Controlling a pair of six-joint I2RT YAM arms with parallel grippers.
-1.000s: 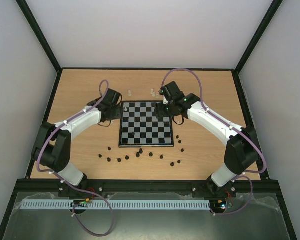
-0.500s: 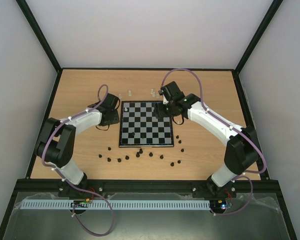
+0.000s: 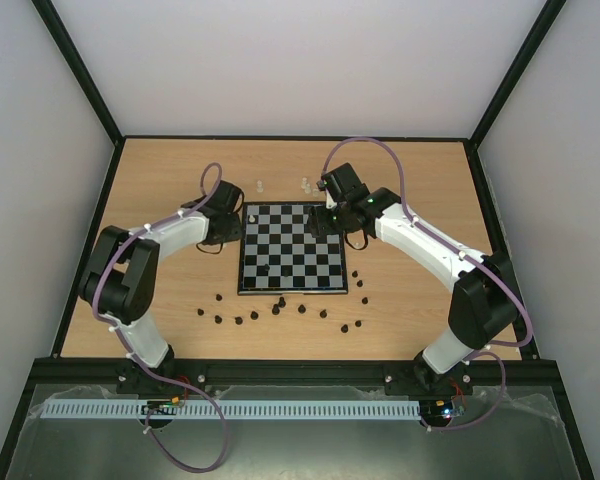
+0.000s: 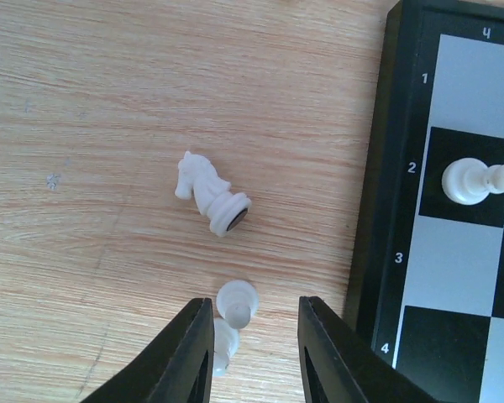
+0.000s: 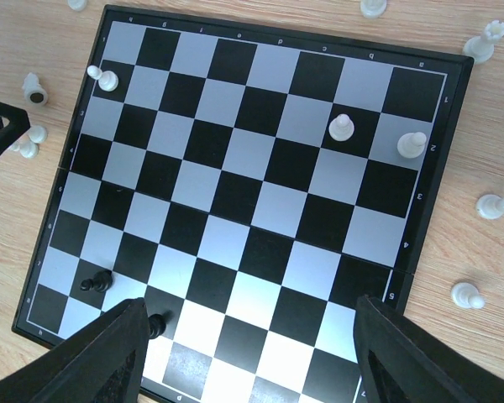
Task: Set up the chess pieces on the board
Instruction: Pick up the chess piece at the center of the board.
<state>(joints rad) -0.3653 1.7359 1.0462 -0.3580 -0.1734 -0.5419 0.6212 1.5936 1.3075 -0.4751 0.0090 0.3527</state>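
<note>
The board [image 3: 291, 290] lies mid-table. It carries three white pawns [image 5: 342, 127] and two black pawns [image 5: 95, 283]. My left gripper [image 3: 236, 221] is low over the table just left of the board's border [image 4: 378, 168]. It is open [image 4: 256, 307], with a standing white pawn [image 4: 237, 302] between the fingers and untouched. Another white piece [image 4: 223, 348] lies against the left finger. A white knight [image 4: 210, 195] lies on its side ahead. My right gripper [image 3: 326, 216] hovers above the board, wide open and empty [image 5: 248, 319].
Several black pieces [image 3: 280, 305] are scattered on the wood in front of the board. White pieces stand behind it [image 3: 307, 184] and along its right side [image 5: 494, 205]. One white pawn [image 4: 475, 180] stands on the board's row 2 near my left gripper.
My left arm has swung, its elbow rising and its wrist shifting a little back toward the board's left edge. The right arm has not moved.
</note>
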